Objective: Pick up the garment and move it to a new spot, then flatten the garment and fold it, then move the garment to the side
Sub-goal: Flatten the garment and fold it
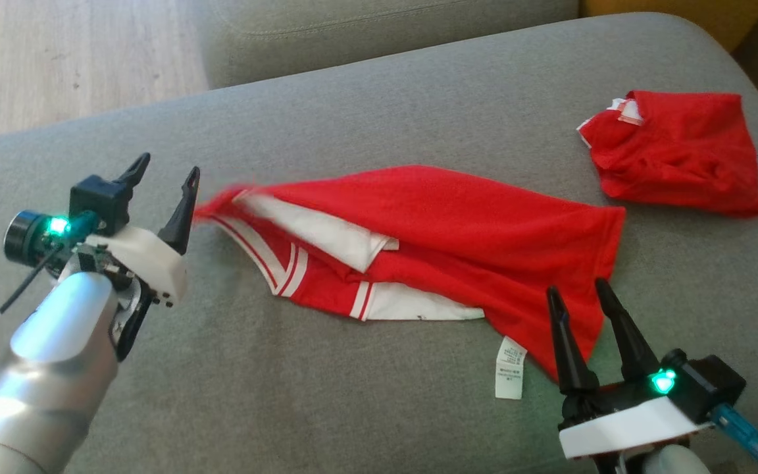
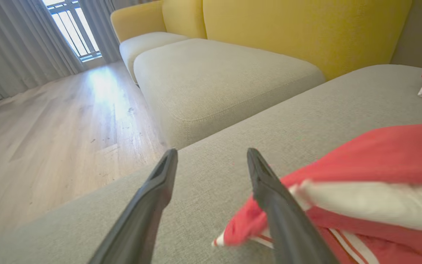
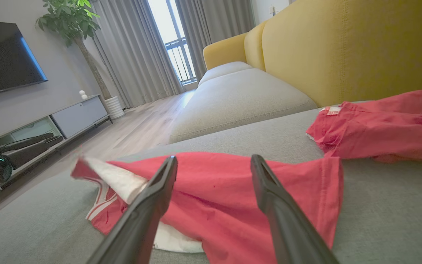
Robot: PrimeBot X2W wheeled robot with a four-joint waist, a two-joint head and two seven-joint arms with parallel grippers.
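Saw red garment (image 1: 458,224) sprawled mid sofa cushion (image 1: 326,401), white trim toward 9 o'clock. Found left jaws parted, empty, beside 9 o'clock tip; right jaws likewise at 5 o'clock hem. Judged soft, light, floppy; best pinched at corners.

The garment (image 1: 431,230) is spread across the middle of the seat cushion (image 1: 274,395). A bundled garment (image 1: 675,151) is set behind it to the right, well apart. The left gripper (image 1: 168,165) is placed just beside the garment's left tip, and the right gripper (image 1: 576,286) at its near right corner, with a label (image 1: 509,368) laid to that gripper's left.
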